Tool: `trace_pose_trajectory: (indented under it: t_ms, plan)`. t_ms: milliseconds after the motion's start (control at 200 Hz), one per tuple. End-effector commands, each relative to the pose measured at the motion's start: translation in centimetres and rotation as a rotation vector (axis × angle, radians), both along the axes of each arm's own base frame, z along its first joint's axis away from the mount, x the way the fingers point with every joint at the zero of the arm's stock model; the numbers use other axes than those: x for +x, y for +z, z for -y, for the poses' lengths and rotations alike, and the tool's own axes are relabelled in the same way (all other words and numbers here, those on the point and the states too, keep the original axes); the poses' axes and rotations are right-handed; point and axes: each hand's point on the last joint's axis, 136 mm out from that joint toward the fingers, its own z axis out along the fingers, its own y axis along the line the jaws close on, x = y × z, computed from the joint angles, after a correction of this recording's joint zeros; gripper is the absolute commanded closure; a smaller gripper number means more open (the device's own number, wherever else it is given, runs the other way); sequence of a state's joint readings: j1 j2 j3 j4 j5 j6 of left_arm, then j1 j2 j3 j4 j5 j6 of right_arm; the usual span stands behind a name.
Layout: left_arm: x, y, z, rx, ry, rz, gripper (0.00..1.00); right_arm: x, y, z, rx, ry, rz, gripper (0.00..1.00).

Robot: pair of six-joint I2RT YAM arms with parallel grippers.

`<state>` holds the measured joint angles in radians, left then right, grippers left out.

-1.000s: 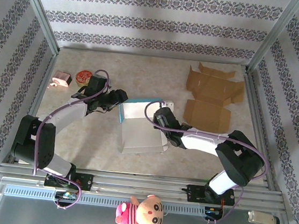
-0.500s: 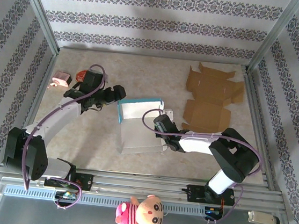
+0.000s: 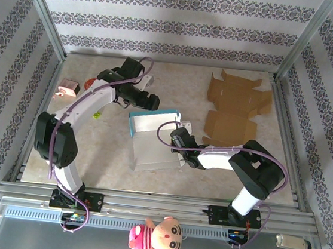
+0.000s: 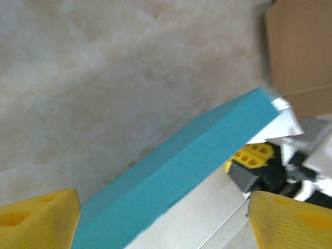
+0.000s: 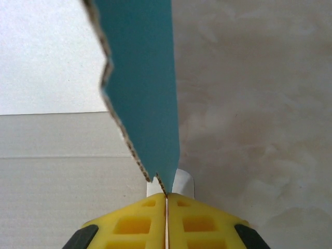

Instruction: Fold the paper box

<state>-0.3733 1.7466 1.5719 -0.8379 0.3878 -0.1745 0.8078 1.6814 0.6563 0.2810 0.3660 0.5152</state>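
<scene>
**Plush doll** (image 3: pixel 156 239): on the near rail, off the tabletop (image 3: pixel 90 158), well apart from the work.

**Right end effector** (image 5: pixel 166 197): yellow fingers pressed together, pinching the end of a teal side flap.
- Risk: the hold is thin and sits on a ragged cut edge. A hard pull would likely tear the flap or let it slip free.

**Paper box** (image 3: pixel 155 147): mid-tabletop, partly raised, white inside, teal outside. Its right side meets the right end effector.
- Risk: nothing else appears to pin it, so a sideways tug could slide the whole box instead of creasing it.

**Left end effector** (image 4: pixel 165 210): fingers spread wide, holding nothing. It sits just past the far teal wall (image 3: pixel 154 114), which in the wrist view runs slantwise between the fingers. Contact cannot be told.
- Risk: closing across that slant could crush or twist the wall. The right end effector is near, so a clash at the far right corner is possible.

**Brown cardboard blanks** (image 3: pixel 234 108): flat, far right, apart from both end effectors.
</scene>
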Motion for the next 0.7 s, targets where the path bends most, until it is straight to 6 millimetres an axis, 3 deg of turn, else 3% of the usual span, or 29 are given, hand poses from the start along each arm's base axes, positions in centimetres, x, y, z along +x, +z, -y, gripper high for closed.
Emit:
trace_pose_trajectory:
  t_ms: [0, 140, 305, 440, 540, 695]
  plan:
    - [-1.6, -1.2, 0.3, 0.029, -0.093, -0.075, 0.16, -0.6, -1.0, -0.4, -0.013, 0.045, -0.014, 0.9]
    - [-1.9, -2.9, 0.7, 0.053, -0.118, -0.112, 0.17, -0.7, -1.1, -0.9, -0.003, 0.074, -0.013, 0.89]
    - [-2.2, -4.6, 0.7, 0.074, -0.124, -0.153, 0.31, -0.8, -1.0, -1.6, 0.01, 0.111, -0.014, 0.88]
    - [-2.5, -5.2, 1.2, 0.069, -0.138, -0.155, 0.36, -0.9, -0.7, -1.6, 0.02, 0.118, -0.002, 0.83]
    - [-2.7, -5.6, 1.2, 0.077, -0.149, -0.158, 0.36, -0.9, 0.3, -1.2, 0.027, 0.111, 0.022, 0.72]
    - [-3.0, -5.9, 1.4, 0.101, -0.179, -0.147, 0.37, -1.7, 3.3, -0.3, 0.039, 0.125, 0.073, 0.47]
